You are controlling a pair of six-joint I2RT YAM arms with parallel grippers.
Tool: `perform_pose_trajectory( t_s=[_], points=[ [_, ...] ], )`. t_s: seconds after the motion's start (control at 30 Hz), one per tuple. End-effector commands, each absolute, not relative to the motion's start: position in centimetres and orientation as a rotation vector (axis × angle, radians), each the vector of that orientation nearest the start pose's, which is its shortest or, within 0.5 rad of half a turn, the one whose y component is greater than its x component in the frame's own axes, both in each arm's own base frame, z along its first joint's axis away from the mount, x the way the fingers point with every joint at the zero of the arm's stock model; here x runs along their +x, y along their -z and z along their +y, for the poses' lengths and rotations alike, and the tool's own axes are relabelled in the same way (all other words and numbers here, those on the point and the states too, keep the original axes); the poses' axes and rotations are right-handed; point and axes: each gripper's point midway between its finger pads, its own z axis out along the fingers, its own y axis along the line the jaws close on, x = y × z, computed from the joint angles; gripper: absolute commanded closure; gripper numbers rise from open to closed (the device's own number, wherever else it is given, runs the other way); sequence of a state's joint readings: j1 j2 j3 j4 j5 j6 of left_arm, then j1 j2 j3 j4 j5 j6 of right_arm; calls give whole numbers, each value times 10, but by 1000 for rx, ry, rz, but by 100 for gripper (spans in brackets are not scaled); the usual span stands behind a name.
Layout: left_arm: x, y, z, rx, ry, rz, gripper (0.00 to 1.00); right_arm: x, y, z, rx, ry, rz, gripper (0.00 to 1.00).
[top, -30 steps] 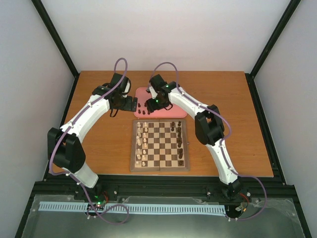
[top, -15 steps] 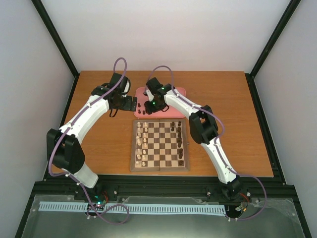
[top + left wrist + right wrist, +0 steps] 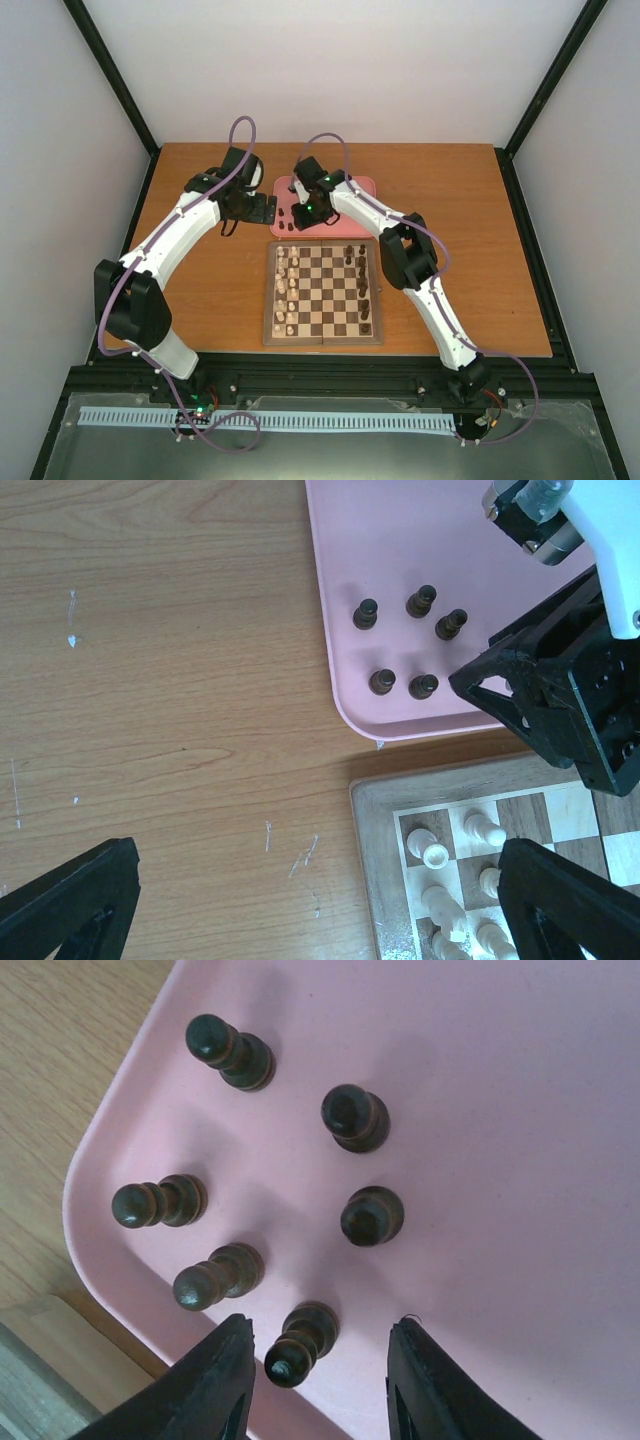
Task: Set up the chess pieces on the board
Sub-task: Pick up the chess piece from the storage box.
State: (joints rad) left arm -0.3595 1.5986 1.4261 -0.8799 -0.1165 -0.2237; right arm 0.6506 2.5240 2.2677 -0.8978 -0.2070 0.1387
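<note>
Pink tray (image 3: 500,1110): only right wrist shows a pawn (image 3: 300,1342) inside open right claw (image 3: 318,1385); left claw (image 3: 320,880) gapes empty.

Tray (image 3: 500,1110) pink. Pieces (image 3: 370,1215) dark brown-black. Board (image 3: 325,290) light and dark brown checks, brown border. Table (image 3: 150,680) orange-brown wood grain.

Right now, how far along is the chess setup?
Done: cream pieces fill the left side of the board, and several dark pieces stand on its right. In hand: nothing; the open right gripper straddles one piece in the pink tray. Left: six tray pieces.
</note>
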Motion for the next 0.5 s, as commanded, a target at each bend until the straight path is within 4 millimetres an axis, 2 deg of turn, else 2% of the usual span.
perform_pose_trajectory(
  t_s=[0.0,0.2,0.47],
  points=[
    [383,-202,-125,127,71,2560,0,446,-37,389,-773,-521,2684,64],
    [382,-202,-124,129,69,2558,0,445,-32,390,-773,-529,2699,69],
    [381,-203,-124,129,73,2557,0,449,-36,388,-758,-508,2692,90]
  ],
)
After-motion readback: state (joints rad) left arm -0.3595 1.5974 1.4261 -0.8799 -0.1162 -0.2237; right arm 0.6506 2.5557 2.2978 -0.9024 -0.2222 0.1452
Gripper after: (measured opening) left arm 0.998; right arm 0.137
